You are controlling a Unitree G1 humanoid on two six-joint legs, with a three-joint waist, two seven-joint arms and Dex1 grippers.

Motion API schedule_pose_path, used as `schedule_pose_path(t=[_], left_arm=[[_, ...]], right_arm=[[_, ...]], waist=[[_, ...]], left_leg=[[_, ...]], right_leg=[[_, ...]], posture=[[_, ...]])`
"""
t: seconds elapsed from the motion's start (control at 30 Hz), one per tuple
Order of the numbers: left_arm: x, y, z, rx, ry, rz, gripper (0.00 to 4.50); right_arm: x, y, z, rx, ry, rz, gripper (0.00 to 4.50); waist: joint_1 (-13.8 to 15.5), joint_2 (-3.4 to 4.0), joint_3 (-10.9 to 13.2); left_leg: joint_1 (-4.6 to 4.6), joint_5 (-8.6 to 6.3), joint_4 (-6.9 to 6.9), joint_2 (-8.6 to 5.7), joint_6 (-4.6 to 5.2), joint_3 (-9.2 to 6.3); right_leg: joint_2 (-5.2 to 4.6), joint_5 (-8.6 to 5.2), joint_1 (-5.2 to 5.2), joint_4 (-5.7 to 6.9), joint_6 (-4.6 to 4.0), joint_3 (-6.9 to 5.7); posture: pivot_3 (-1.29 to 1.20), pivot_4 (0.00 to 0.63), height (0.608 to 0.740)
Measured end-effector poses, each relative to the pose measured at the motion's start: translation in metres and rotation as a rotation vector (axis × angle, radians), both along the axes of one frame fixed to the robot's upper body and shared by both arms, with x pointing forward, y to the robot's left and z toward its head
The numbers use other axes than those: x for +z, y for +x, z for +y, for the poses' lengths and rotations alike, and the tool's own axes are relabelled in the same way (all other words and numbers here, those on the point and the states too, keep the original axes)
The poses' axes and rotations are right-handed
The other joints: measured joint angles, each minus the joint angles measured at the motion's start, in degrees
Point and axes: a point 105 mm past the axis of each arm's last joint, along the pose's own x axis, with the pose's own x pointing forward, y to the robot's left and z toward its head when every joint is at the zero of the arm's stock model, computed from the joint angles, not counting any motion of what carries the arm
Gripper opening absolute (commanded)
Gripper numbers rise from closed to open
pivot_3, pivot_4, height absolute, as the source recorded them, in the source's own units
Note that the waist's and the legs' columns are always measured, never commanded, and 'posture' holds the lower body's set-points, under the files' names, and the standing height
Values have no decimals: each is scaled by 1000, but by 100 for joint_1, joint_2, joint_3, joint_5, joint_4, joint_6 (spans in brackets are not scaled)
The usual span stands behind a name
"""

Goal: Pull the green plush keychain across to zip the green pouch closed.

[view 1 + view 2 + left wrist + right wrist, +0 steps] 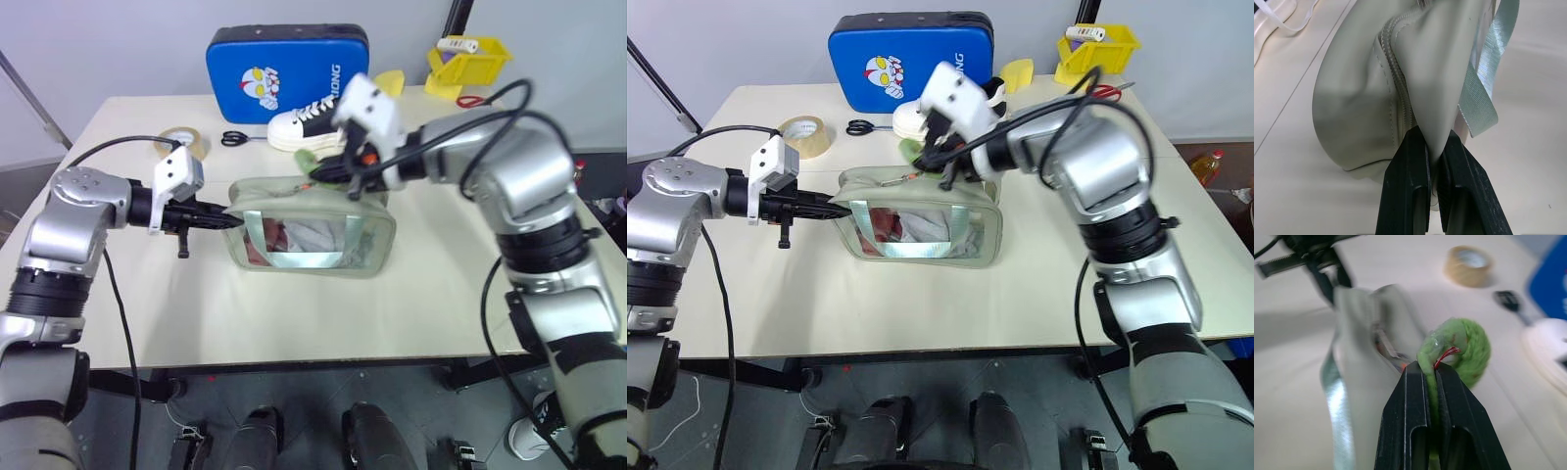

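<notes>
pouch (312,230) mid-table (411,304), padded case (286,70) and shoe (306,125) behind, tape roll (182,143) behind-left

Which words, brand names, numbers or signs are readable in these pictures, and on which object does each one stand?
"ONG": white capital letters, running upward, on the blue padded case; the start of the word is hidden behind the right arm and the sneaker.
Cartoon face on the same case: a picture, no text.
White object in the yellow bin: any print is too small to read.
Green pouch, tape roll: no text visible.

pouch (313,227) x1 | keychain (1462,350) x1 | sneaker (304,125) x1 | tape (806,135) x1 | scissors (862,126) x2
</notes>
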Motion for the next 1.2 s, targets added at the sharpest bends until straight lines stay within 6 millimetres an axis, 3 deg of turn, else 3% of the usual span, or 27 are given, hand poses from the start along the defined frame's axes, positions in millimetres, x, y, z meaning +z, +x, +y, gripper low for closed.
schedule_pose_path(t=[0.13, 0.37, 0.43, 0.7, 0.97, 1.13, 1.2], left_arm=[[-3, -2, 9, 36, -19, 11, 0], [-4, -4, 12, 58, -42, 13, 0], [-4, -4, 12, 61, -51, 18, 0], [-3, -4, 10, 72, -64, 27, 0], [-6, -11, 8, 83, -87, 37, 0], [-6, -10, 10, 101, -96, 34, 0], [-5, -10, 11, 107, -97, 34, 0]], right_arm=[[-1, -5, -60, -166, 8, 9, 68], [-42, -15, -132, -414, -68, 68, 68], [-59, -16, -141, -449, -94, 95, 68], [-96, -11, -141, -484, -195, 67, 68], [-144, -27, -123, -400, -340, 117, 68], [-143, -22, -101, -377, -246, 135, 68], [-133, -19, -88, -355, -168, 144, 797]], waist=[[8, 0, 0], [-26, 2, 1], [-46, 2, 1], [-40, 2, 1], [-41, 2, 1], [-52, 2, 1], [-47, 2, 1]], left_leg=[[0, -1, -6, 2, 2, 11], [3, -3, -6, 5, 5, 25], [4, -3, -3, 5, 5, 32], [8, -3, -3, 6, 5, 32], [12, -2, -2, 8, 5, 29], [15, -2, -3, 9, 4, 26], [15, -2, -4, 8, 4, 22]], right_leg=[[2, 0, -1, -3, 0, 1], [5, 0, 2, 0, 0, 5], [3, 0, 1, 2, 0, 9], [3, 0, 4, 2, 0, 10], [4, 0, 10, 1, 0, 10], [6, 0, 11, 1, 0, 10], [6, 0, 12, 1, 0, 9]], posture=[[0, 150, 740], [0, 150, 740], [0, 150, 740], [0, 150, 740], [0, 150, 740], [0, 150, 740], [0, 150, 740]])
